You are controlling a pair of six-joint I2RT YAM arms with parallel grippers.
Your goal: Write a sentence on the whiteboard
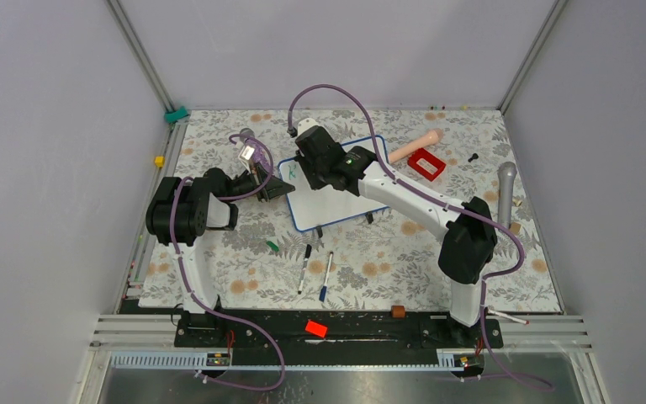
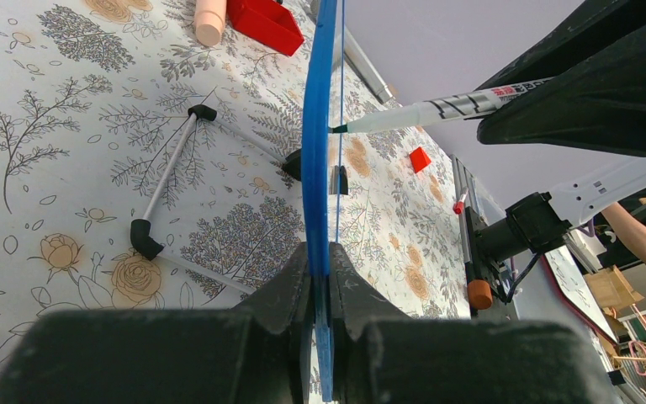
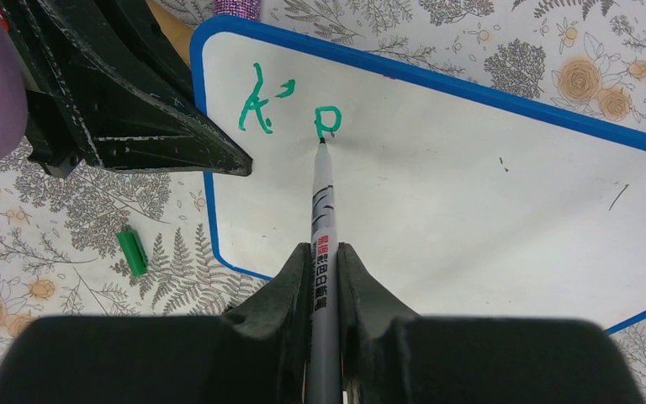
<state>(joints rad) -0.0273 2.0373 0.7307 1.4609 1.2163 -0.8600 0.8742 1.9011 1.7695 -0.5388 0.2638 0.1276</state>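
Mid-table, whiteboard propped on its feet, left edge pinched tight in the left hand, right hand clamped on a marker, tip touching the sentence, just two green letters.

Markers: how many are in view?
3. One marker in the jaws of the right gripper, tip at the whiteboard; two markers side by side on the table in front of it. Others may be hidden.
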